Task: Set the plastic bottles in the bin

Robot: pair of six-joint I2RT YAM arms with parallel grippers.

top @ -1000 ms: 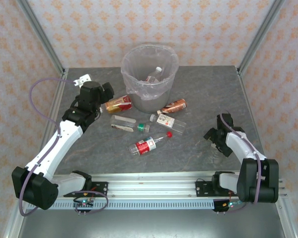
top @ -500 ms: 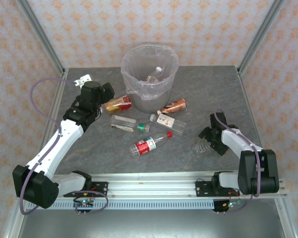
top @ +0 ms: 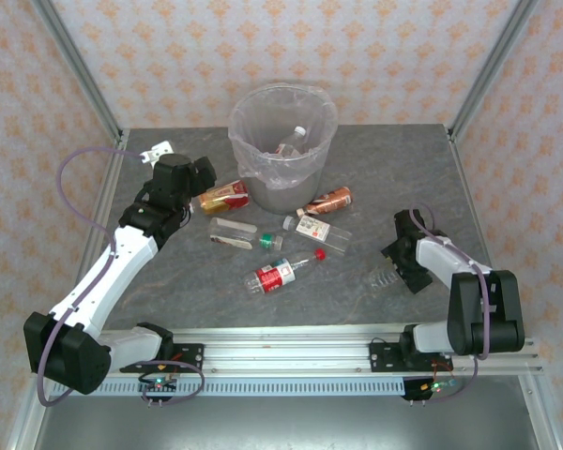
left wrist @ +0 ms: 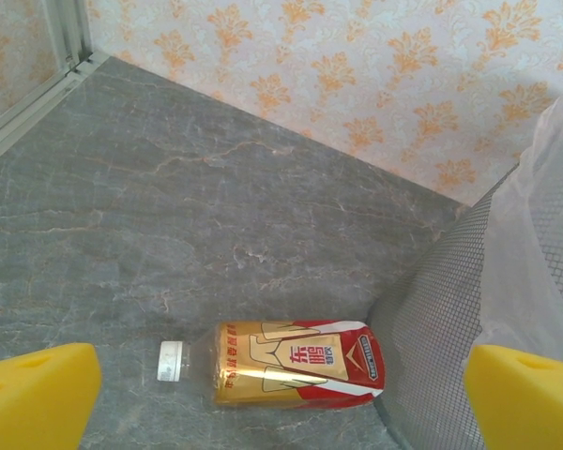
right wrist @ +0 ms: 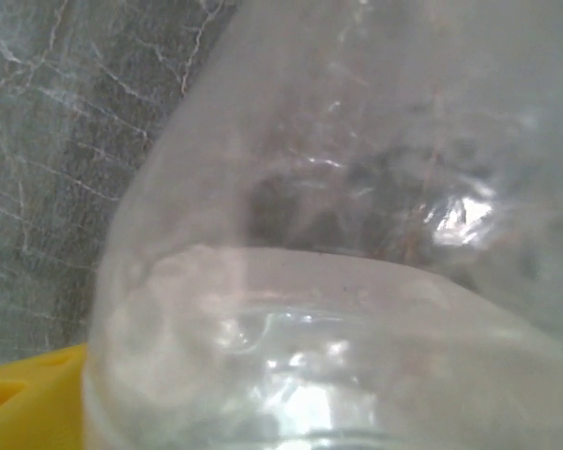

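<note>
1. The right gripper [top: 395, 267] had slid left up to a crumpled, clear, unlabelled plastic bottle [right wrist: 357, 234] lying right of the others; I could not tell whether it gripped.
2. Light, slippery and crushable, it probably suited a gentle mid-body hold.
3. The left gripper [left wrist: 281, 403] gaped over a gold-and-red-labelled bottle [left wrist: 296, 364] beside the translucent round bin [top: 263, 178].

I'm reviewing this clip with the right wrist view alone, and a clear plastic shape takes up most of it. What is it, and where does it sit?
Observer: From above, it is a clear unlabelled bottle on the right side of the table, with the right gripper at it.
Operator: Where is the bin from there?
Observer: The bin stands at the far middle, and a white-capped bottle is already inside.
Operator: And the other arm?
Observer: The left gripper is open above a red-and-gold bottle lying by the bin's base.
</note>
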